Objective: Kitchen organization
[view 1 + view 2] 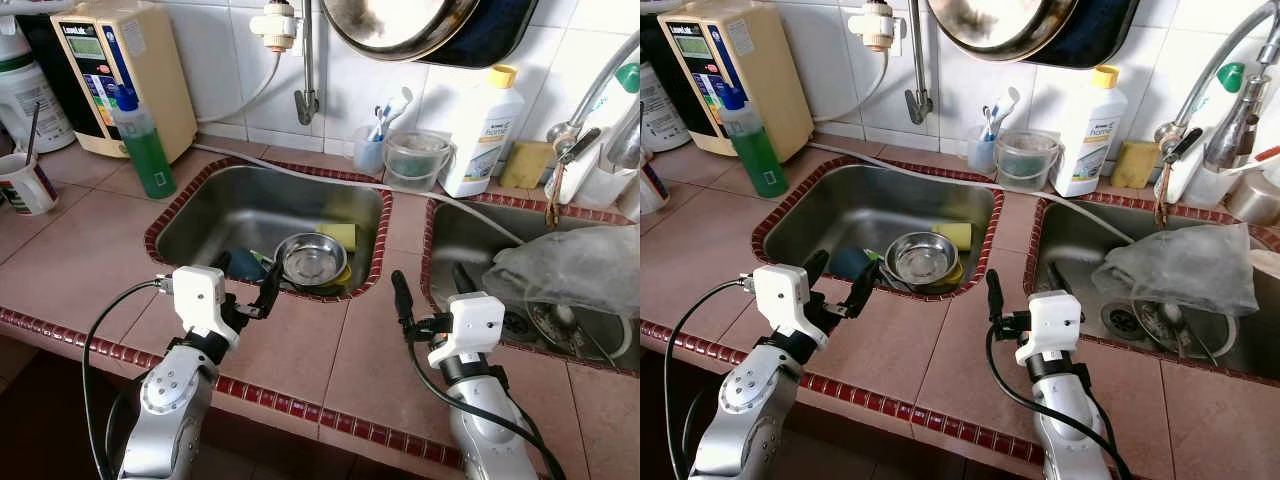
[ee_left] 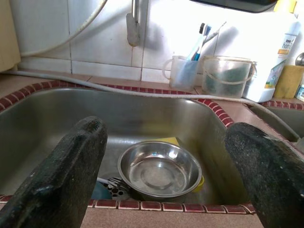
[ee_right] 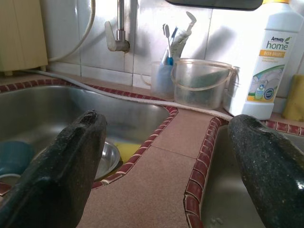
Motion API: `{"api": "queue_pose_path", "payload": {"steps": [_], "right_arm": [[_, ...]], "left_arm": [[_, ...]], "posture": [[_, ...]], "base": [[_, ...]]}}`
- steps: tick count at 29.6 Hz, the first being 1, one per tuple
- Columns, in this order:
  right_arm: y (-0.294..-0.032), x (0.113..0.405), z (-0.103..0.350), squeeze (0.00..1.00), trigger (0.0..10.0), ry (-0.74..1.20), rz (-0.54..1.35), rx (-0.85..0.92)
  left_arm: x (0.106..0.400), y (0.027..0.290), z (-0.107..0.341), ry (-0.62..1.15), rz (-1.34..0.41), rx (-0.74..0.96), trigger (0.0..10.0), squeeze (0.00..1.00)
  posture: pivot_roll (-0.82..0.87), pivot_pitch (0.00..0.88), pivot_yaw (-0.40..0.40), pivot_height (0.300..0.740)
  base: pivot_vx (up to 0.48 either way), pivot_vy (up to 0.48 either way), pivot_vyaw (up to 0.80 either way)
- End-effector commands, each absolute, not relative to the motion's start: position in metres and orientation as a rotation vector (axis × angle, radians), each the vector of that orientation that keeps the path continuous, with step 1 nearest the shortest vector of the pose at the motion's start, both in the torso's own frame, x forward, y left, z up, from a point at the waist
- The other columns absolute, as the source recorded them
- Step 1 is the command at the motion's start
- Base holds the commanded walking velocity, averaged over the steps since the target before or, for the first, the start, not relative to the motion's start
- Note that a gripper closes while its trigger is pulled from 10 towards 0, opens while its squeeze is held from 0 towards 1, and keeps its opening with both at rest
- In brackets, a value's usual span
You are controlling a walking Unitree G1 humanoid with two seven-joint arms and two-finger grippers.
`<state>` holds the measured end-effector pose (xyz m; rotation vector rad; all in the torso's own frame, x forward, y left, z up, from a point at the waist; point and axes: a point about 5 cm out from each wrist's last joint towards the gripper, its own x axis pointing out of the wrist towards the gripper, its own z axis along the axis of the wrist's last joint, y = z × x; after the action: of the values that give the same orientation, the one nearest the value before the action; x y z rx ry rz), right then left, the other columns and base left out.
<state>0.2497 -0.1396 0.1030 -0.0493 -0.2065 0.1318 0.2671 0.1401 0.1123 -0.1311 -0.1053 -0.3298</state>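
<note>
A steel bowl [image 1: 312,260] lies in the left sink [image 1: 215,210], resting on a yellow sponge [image 1: 341,235] with a blue cup [image 1: 244,266] beside it. My left gripper [image 1: 247,277] hovers open over the counter at the sink's near rim, pointing at the bowl [image 2: 159,171], with nothing between its fingers. My right gripper [image 1: 431,284] stands open and empty above the tiled strip between the two sinks. A crumpled clear plastic bag [image 1: 570,265] lies across the right sink [image 1: 455,240].
A green bottle [image 1: 145,145] and a beige water machine [image 1: 125,70] stand at the back left, with a mug [image 1: 25,185] at the far left. Behind the sinks stand a toothbrush cup [image 1: 370,150], a clear bucket [image 1: 415,160] and a white detergent bottle [image 1: 483,130]. A hose [image 1: 330,178] runs along the rim.
</note>
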Motion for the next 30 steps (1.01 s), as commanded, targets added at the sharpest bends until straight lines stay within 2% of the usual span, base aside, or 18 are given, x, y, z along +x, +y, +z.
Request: {"api": "queue_pose_path", "payload": {"steps": [1, 30], "right_arm": [[-0.1390, 0.2500, 0.1074, 0.00, 10.0, -0.222, 0.139, -0.052], [-0.1355, 0.2513, 0.1064, 0.00, 10.0, -0.220, 0.141, -0.047]], "left_arm": [[0.2675, 0.1414, 0.1150, -0.109, -0.330, -0.125, 10.0, 0.00], [0.2674, 0.1388, 0.1178, -0.124, -0.350, -0.123, 10.0, 0.00]], "posture": [[-0.12, 0.000, 0.029, 0.740], [-0.11, 0.000, 0.033, 0.740]], "base": [[0.000, 0.000, 0.00], [-0.026, 0.000, 0.00]]}}
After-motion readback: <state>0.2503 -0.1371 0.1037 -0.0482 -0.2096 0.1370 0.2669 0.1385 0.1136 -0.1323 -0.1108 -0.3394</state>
